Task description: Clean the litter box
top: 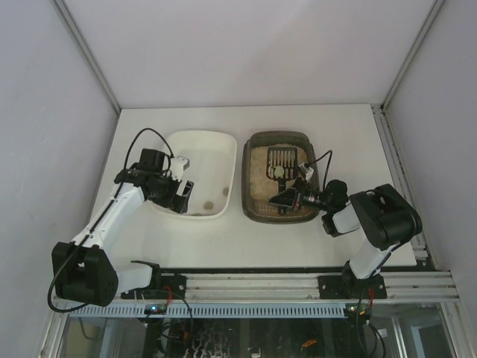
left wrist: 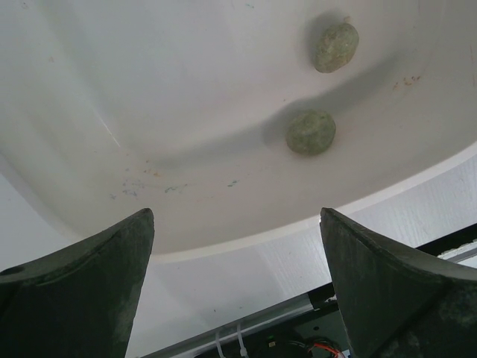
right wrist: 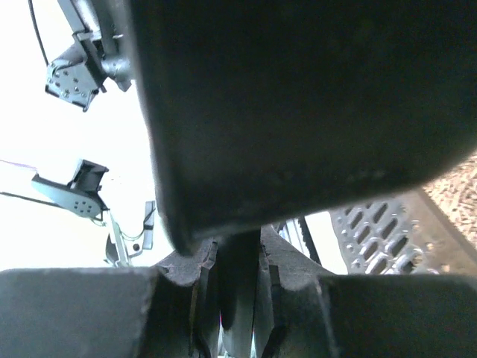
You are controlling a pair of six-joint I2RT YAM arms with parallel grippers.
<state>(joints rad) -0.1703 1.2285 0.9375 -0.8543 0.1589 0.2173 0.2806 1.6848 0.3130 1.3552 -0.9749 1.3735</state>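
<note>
**Desk:** Where is the litter box (top: 256, 211)?
**Photographer:** On the table (top: 223, 246), just right of the white tray (top: 232, 175). The right gripper (top: 289, 198) above it is clamped on the handle of a slotted scoop (top: 282, 157).
**Desk:** And the left gripper (left wrist: 237, 224)?
**Photographer:** Jaws wide and empty, over two clumps (left wrist: 311, 133) in the white tray.

Left arm (top: 112, 218): you've got white links, black joint housings, black base block.
Right arm (top: 373, 220): same build, bulky black elbow housing, short white link.
Cables: 1 thin black loop (top: 141, 136) at your left wrist, 1 more (top: 322, 159) at the right.
Left gripper (left wrist: 237, 216): 2 dark grey wedge fingers (left wrist: 89, 298), matte, lightly scuffed.
Right gripper (top: 287, 200): black body, your close view shows dark matte fingers (right wrist: 298, 112).
</note>
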